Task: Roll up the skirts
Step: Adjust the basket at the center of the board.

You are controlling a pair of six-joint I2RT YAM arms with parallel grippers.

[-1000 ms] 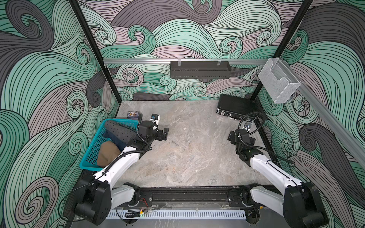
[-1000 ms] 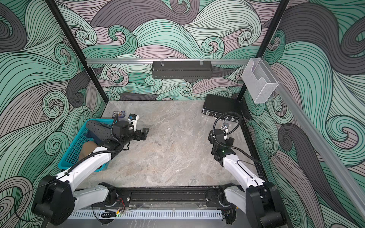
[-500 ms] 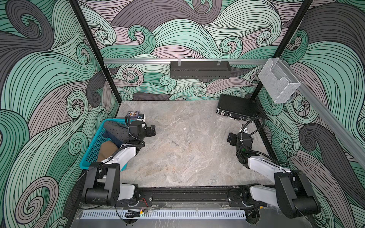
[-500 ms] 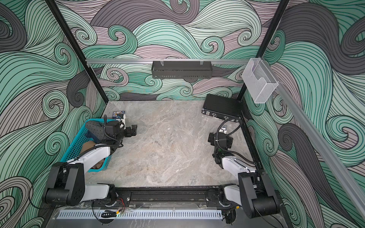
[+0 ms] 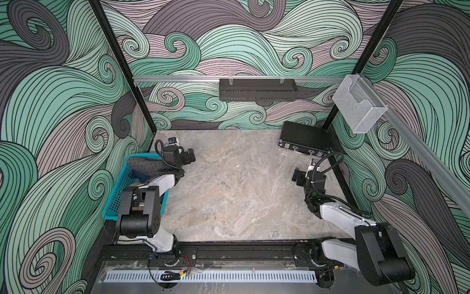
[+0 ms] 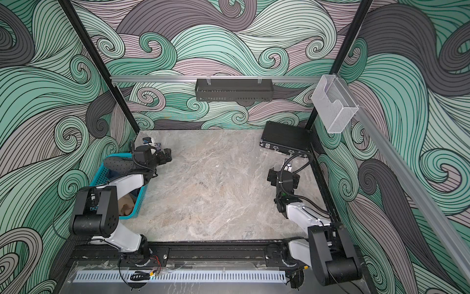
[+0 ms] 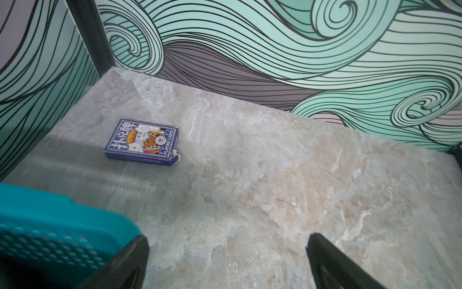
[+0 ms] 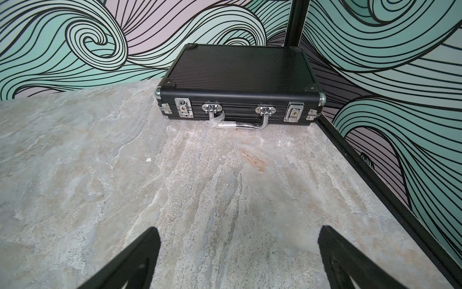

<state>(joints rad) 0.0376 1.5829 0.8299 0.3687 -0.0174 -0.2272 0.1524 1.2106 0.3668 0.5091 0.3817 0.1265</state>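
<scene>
While all three skirts [image 5: 146, 165] lie heaped in the teal basket [image 5: 111, 205] at the tabletop's [image 5: 241, 191] left edge, rolling appears not yet begun.
- Dotted grey skirt [image 6: 118, 163]: draped over the far rim.
- Denim skirt [image 5: 139, 175]: beneath it.
- Tan skirt [image 6: 126, 207]: near end.
- Handling, judged: light and limp, denim stiffer; take by a hem edge.
- Left gripper [image 7: 225, 262], right gripper [image 8: 237, 257]: jaws apart, empty.
- Legible: "PLAYING CARDS" on blue card box [image 7: 142, 142].

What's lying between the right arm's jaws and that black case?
Nothing: the marble table between the right gripper and the black case is bare, as the right wrist view shows.
</scene>
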